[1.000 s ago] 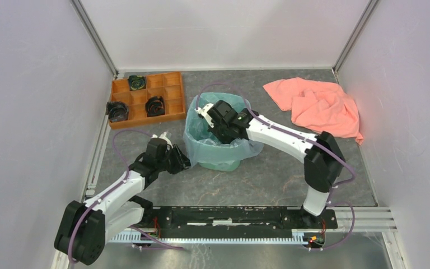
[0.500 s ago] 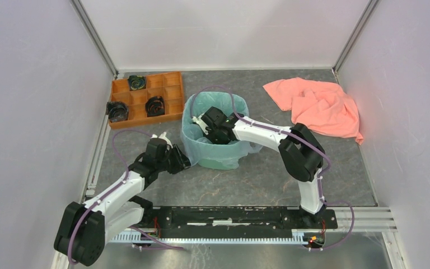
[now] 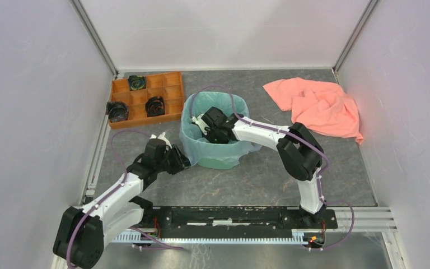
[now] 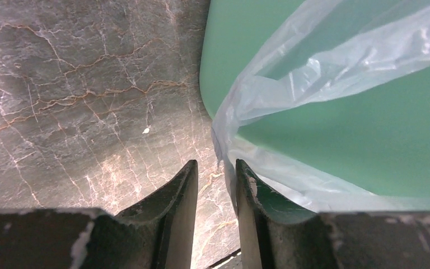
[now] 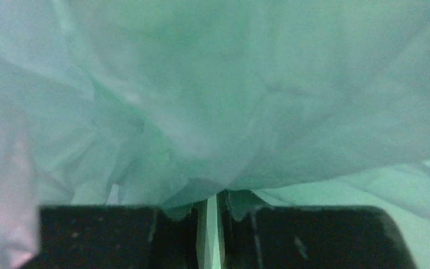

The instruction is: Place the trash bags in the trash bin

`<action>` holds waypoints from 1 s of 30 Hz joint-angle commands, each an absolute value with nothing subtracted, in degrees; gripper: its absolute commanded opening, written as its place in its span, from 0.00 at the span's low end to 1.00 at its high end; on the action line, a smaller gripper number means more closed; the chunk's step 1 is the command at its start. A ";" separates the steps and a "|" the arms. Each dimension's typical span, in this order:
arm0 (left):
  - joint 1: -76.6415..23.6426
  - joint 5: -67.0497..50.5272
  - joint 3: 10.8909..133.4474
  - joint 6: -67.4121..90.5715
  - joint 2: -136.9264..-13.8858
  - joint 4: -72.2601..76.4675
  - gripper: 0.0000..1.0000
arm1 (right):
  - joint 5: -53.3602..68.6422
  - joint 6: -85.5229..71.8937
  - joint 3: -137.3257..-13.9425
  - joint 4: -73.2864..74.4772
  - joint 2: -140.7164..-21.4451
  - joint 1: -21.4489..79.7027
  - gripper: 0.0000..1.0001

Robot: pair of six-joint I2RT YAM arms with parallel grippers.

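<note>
The mint-green trash bin stands mid-table. The pale blue-grey trash bag lines it and hangs over its rim down the outside. My right gripper is down inside the bin. In the right wrist view its jaws are nearly together with a sliver of the bag's film pinched between them. My left gripper is low at the bin's left side. In the left wrist view it is narrowly open. The bag's hanging edge dips into the gap beside the bin wall.
An orange compartment tray holding black objects sits at the back left. A salmon-pink cloth lies at the back right. White walls close in both sides and the back. A black rail runs along the near edge.
My right gripper has gone deeper into the bin, and the bag's loose skirt on the bin's right side has drawn in. The left arm has hardly moved.
</note>
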State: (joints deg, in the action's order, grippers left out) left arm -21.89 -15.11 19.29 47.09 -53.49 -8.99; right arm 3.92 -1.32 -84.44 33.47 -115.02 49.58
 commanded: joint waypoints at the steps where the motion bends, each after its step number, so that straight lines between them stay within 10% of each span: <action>1: -22.08 -14.33 20.19 48.07 -51.35 -11.24 0.38 | 5.66 -1.24 -89.15 36.20 -113.91 49.65 0.23; 8: -22.09 -12.84 21.20 48.34 -48.33 -13.77 0.40 | 2.08 -2.18 -91.06 38.87 -105.13 49.66 0.55; 22: -22.11 -12.36 22.03 48.36 -48.19 -14.85 0.41 | 1.21 -3.16 -91.67 36.76 -96.33 49.61 0.79; 30: -22.06 -14.90 23.58 47.61 -47.68 -15.44 0.41 | 0.55 -8.99 -84.78 24.47 -100.40 49.49 0.53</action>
